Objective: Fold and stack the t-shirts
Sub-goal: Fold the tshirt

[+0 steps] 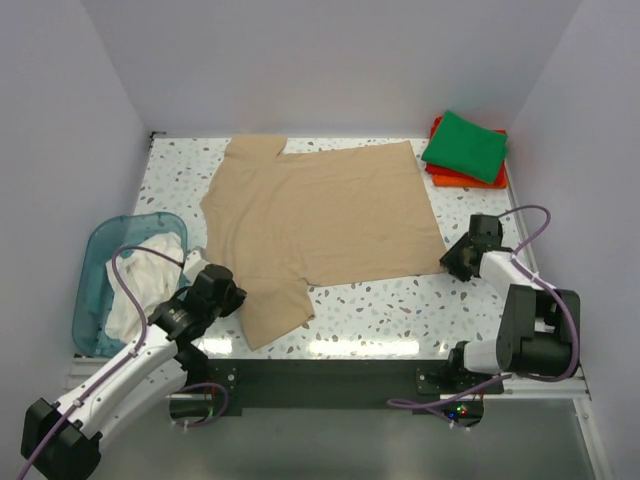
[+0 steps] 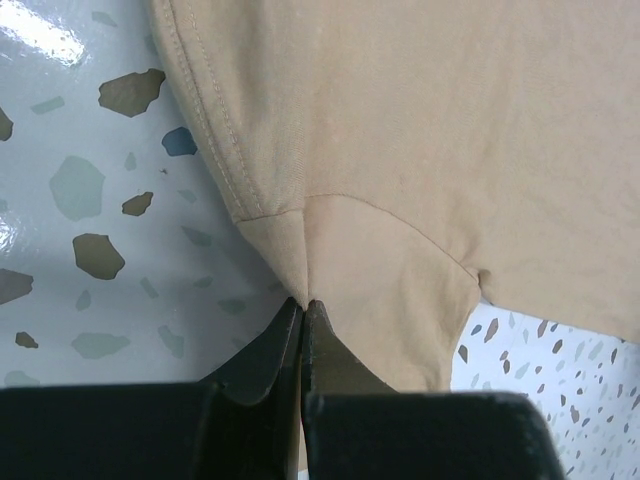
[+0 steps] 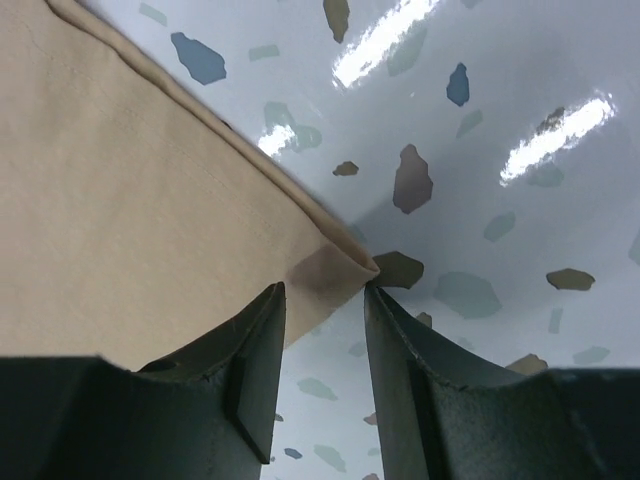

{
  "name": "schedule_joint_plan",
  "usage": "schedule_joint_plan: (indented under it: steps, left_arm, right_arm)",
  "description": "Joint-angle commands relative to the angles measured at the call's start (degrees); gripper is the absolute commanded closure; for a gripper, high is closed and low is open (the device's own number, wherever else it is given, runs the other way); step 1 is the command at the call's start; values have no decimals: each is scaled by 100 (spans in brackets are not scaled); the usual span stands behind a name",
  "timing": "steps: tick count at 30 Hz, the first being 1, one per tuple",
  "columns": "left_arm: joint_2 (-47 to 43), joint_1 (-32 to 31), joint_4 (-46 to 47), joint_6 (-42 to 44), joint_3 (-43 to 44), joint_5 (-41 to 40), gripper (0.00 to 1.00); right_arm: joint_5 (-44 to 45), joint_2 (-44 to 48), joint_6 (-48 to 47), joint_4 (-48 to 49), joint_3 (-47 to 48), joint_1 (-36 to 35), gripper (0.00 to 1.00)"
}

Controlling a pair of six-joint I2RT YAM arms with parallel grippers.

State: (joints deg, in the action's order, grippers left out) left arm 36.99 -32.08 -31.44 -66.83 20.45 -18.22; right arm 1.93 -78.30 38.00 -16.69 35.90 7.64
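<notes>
Top external alone shows the whole layout. At the left a basket sits on the counter near its front edge, with a white shirt bunched inside. Just right of it the left claw sits at the near sleeve of the tan shirt, which lies spread flat across the middle of the counter. The right claw is at the shirt's near right corner. In the far right corner a folded green shirt rests on a red shirt, well apart from the tan one.

Left wrist gives what that view cannot. The left claw has its tips pressed together, clamped on the tan cloth beside a stitched seam, and the fabric draws to a point there.

Right wrist shows the right claw with its tips apart, and the shirt's corner lies in the gap.

Bare counter runs along the front edge between the arms and to the right of the shirt. Walls close the left, far and right sides.

From above, the arms hide both grips. The red shirt shows only as a rim under the green one. Most of the white shirt is hidden in the basket.
</notes>
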Motion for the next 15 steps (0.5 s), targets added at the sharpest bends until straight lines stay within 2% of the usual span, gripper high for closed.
schedule_joint_plan:
  steps: [1, 3, 4, 7, 10, 15]
  left_arm:
    - [-87, -36, -160, 65, 284, -15, 100]
    - [-131, -36, -239, 38, 302, -24, 100]
    - [-183, -36, -257, 12, 302, -15, 100]
    - [-297, -36, -336, -58, 267, 28, 100]
    - [-429, -44, -415, -128, 249, 81, 100]
    - [-772, -44, -731, -252, 214, 143, 100]
  right_arm:
    - [18, -334, 129, 201, -31, 27, 64]
    - [-9, -335, 129, 218, -48, 36, 73]
    - [-9, -317, 129, 201, -48, 27, 81]
    - [52, -98, 59, 87, -74, 36, 91]
    - [123, 262, -55, -150, -57, 45, 98]
    - [176, 877, -179, -624, -22, 71, 100]
